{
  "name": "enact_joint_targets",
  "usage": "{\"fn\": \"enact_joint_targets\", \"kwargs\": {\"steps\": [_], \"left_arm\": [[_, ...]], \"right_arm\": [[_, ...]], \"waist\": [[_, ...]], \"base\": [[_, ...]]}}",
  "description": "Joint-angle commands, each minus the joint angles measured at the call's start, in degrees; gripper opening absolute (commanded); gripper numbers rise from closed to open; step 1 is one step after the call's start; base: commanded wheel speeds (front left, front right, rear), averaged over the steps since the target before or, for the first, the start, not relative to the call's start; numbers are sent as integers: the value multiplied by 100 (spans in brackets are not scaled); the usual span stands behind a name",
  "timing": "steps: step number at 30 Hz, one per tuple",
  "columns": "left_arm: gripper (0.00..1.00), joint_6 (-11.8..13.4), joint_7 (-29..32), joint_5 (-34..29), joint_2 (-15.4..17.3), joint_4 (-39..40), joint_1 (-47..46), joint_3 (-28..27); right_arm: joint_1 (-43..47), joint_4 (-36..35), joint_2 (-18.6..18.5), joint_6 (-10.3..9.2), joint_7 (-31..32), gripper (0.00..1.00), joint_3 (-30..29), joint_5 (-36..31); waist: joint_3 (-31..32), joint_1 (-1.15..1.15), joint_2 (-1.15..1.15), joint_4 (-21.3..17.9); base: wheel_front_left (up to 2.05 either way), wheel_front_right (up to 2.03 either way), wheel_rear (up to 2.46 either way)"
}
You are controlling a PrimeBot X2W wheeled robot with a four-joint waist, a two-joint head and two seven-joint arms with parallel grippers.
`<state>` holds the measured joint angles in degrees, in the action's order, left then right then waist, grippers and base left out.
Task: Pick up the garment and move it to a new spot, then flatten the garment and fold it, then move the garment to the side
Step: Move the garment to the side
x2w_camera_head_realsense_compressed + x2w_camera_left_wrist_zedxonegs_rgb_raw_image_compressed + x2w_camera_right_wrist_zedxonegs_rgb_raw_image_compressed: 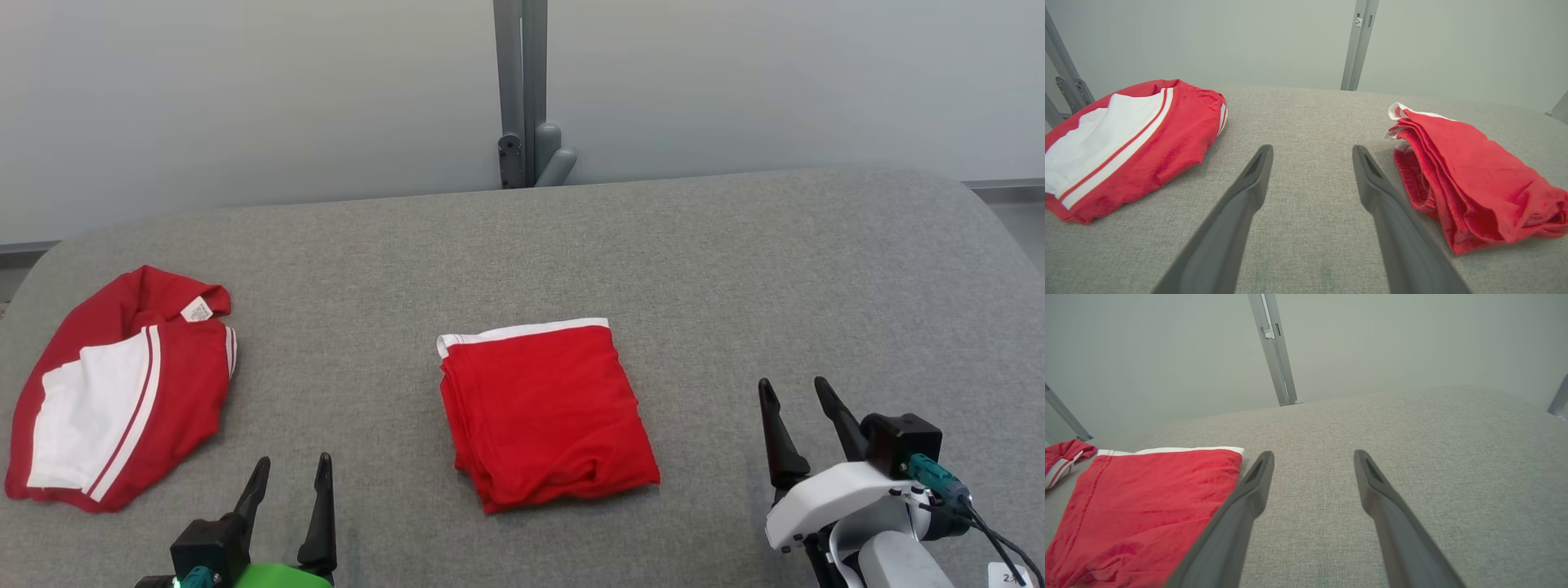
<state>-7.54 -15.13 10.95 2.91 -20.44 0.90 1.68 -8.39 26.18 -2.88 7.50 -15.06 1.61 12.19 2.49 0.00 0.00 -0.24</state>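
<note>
The left fingers [320,514] rise from the lower left of the head view above a green wrist housing [277,576], pointing away from the robot and leaning slightly to its right. They stand apart with nothing between them, low over bare desk [735,269]. The right fingers [775,433] come up at the lower right from a white forearm shell [841,498] with a cable at its side; they lean toward the robot's left and are likewise spread and empty. In the left wrist view the left fingers [1241,204] frame a strip of grey cloth surface, and the right fingers [1243,506] do the same in the right wrist view. The folded red garment [547,412] lies flat near the middle of the desk, between the two arms, its white band along the far edge and its stacked layers showing on the robot's left side [1474,179]. One right finger crosses in front of its near corner [1147,506] in the right wrist view; they do not touch. A red-and-white garment [122,392] lies loosely bunched close to the desk's left edge [1126,134]. The far half and the right side of the desk are open grey surface up to the rounded corners, with a metal post [522,90] behind the far edge.
</note>
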Motion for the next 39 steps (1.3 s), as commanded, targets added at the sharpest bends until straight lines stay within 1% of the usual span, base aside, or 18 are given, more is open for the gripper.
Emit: {"fn": "enact_joint_targets", "kwargs": {"steps": [1, 8, 12, 15, 19, 23, 26, 29, 30, 31, 32, 35, 38, 39], "left_arm": [[100, 10, -1, -27, 5, 29, 95, -28], [100, 10, -1, 28, 4, 66, 54, 60], [100, 10, -1, 75, 4, 40, -14, 211], [100, 10, -1, 115, 6, 27, -107, 375], [100, 10, -1, 146, 6, 16, -242, 590], [100, 12, 0, 165, 9, 38, -351, 722], [100, 19, -1, 163, 7, 50, -419, 779], [100, 24, -1, 143, 6, 34, -427, 796], [100, 25, -1, 132, 7, 28, -423, 796], [100, 27, -1, 115, 7, 27, -425, 789], [100, 27, -1, 95, 6, 29, -425, 787], [100, 30, -1, 66, 7, 63, -425, 769], [100, 30, -1, 64, 6, 81, -403, 725], [100, 30, -1, 64, 6, 81, -403, 725]], "right_arm": [[85, -28, -10, -2, -15, 100, 13, 37], [62, 89, -10, -2, -15, 100, 117, 74], [-156, 290, -8, -2, -15, 100, 356, 98], [-421, 485, -11, -2, -15, 100, 601, 177], [-842, 1053, -13, -2, -15, 100, 888, 265], [-1287, 1735, -16, -2, -15, 100, 1023, 406], [-1563, 2302, -16, -2, 10, 100, 1163, 506], [-1784, 2783, -17, -2, 108, 100, 1377, 667], [-1814, 2886, -13, -2, 112, 90, 1472, 750], [-1825, 2971, 0, -1, 115, 33, 1594, 820], [-1847, 3022, 7, 1, 118, 0, 1705, 892], [-1963, 3099, -5, -3, 49, 0, 1846, 1030], [-2056, 3123, -33, -9, 17, 0, 1856, 1017], [-2056, 3123, -33, -9, 17, 0, 1856, 1017]], "waist": [[1, 0, 0, 5], [-132, 0, 0, 140], [-278, 0, 0, 343], [-440, 0, 0, 565], [-718, 0, 0, 888], [-966, 0, 0, 1160], [-1079, 0, 0, 1277], [-1114, 0, 0, 1311], [-1117, 0, 0, 1310], [-1109, 0, 0, 1293], [-1098, 0, 0, 1259], [-1055, 0, 0, 1079], [-998, 0, 0, 761], [-998, 0, 0, 761]], "base": [[0, 0, 0], [0, 0, 0], [0, 0, 0], [0, 0, 0], [0, 0, 0], [0, 0, 0], [0, 0, 0], [0, 0, 0], [0, 0, 0], [0, 0, 0], [0, 0, 0], [0, 0, 0], [0, 0, 0], [0, 0, 0]]}}
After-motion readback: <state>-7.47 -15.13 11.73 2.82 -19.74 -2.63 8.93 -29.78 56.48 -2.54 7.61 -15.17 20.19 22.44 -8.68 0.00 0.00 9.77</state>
